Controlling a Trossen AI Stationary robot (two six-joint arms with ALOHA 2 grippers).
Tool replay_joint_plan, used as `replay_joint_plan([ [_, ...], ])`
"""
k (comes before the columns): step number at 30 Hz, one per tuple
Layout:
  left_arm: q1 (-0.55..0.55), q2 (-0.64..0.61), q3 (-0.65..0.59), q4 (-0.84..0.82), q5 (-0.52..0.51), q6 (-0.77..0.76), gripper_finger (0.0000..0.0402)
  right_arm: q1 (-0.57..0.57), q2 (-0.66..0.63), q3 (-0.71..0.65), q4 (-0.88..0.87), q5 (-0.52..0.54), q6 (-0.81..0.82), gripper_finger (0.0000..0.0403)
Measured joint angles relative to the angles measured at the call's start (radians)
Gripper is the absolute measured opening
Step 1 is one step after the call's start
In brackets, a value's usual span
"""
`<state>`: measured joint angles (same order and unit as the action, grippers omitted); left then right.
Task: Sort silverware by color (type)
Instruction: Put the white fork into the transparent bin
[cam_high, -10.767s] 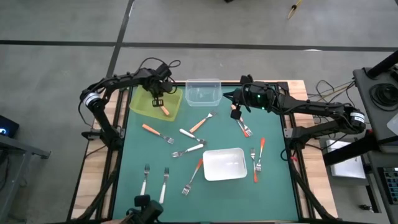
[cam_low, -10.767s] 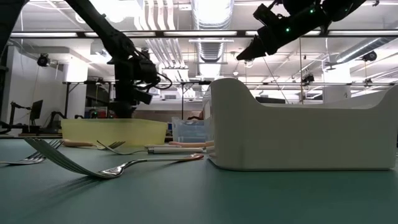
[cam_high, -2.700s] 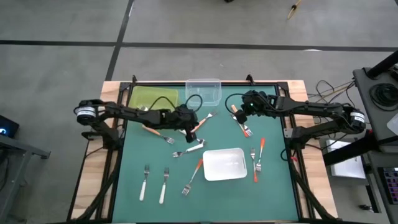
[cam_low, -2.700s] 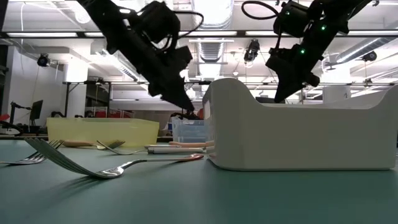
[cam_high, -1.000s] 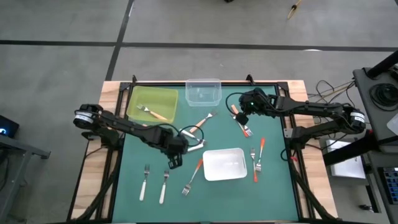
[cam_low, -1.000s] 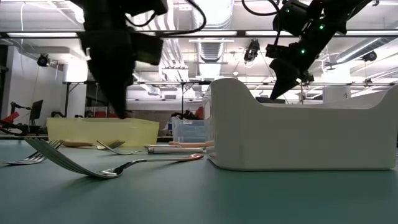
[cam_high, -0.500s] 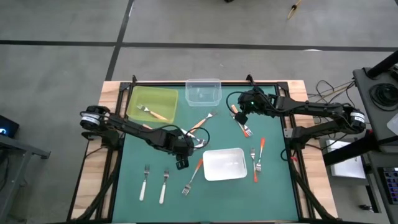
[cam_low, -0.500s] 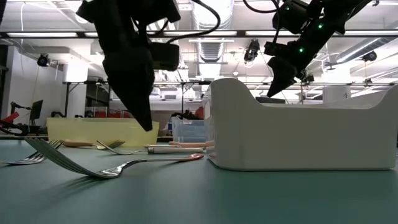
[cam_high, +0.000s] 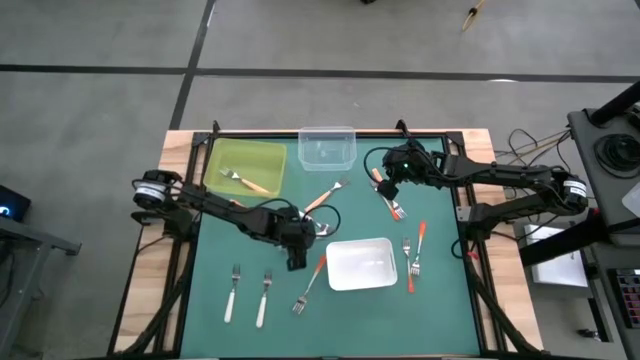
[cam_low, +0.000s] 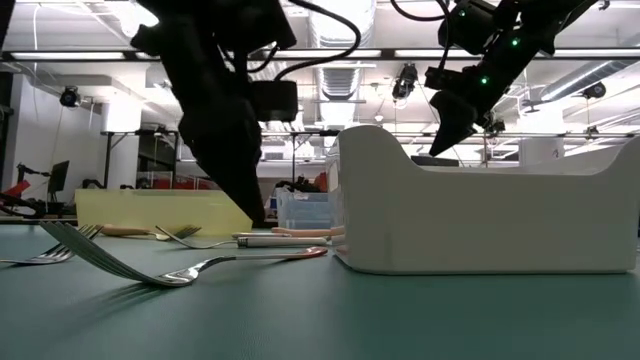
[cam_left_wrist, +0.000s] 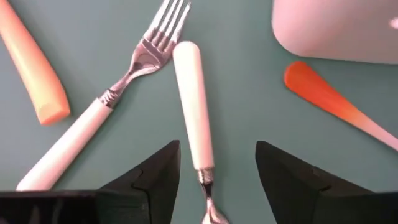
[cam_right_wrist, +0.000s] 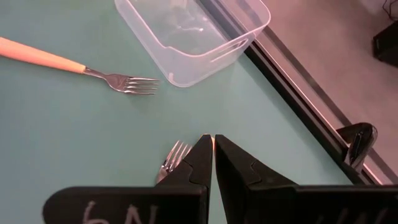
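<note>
Silverware lies scattered on the green mat. My left gripper (cam_high: 297, 262) hangs open, low over two white-handled forks left of the white tray (cam_high: 385, 278). In the left wrist view its fingers stand on either side of one white handle (cam_left_wrist: 189, 106) without touching it. The other white fork (cam_left_wrist: 87, 130) lies beside it, with a tan handle (cam_left_wrist: 34, 68) and a red-orange handle (cam_left_wrist: 336, 102) close by. My right gripper (cam_high: 381, 188) is shut and holds nothing, raised above a fork (cam_right_wrist: 171, 158) at the far right. One tan-handled fork (cam_high: 245, 181) lies in the yellow-green tray (cam_high: 270, 150).
A clear container (cam_high: 327, 147) stands at the far edge. Two white forks (cam_high: 248, 294) lie near left, a red-orange fork (cam_high: 310, 283) beside the white tray, a tan fork (cam_high: 325, 196) mid-table. Two more forks (cam_high: 412, 256) lie to the right of the white tray.
My left gripper has gone toward the table's near edge, from beyond the white forks to just above them. My right arm has moved down and sideways.
</note>
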<state>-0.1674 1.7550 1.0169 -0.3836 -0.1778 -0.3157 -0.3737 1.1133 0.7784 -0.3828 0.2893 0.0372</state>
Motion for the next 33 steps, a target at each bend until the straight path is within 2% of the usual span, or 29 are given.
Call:
replay_joint_plan([
  [7,0.028,-0.001,-0.079,0.156,-0.004,0.03,0.0191,0.0,0.0,0.0,0.0,0.0,0.007,0.0011],
  [11,0.033,0.003,-0.111,0.214,-0.047,0.049,0.0191,0.0,0.0,0.0,0.0,0.0,0.008,0.0011],
  [24,0.033,0.064,-0.113,0.252,-0.046,0.045,0.0188,0.0,0.0,0.0,0.002,0.0,0.018,0.0011],
  [29,0.031,0.071,-0.113,0.253,-0.041,0.045,0.0161,0.0,0.0,0.0,0.002,0.0,0.022,0.0011],
  [33,0.031,0.071,-0.112,0.253,-0.035,0.045,0.0125,0.0,0.0,0.0,0.003,0.0,0.022,0.0011],
])
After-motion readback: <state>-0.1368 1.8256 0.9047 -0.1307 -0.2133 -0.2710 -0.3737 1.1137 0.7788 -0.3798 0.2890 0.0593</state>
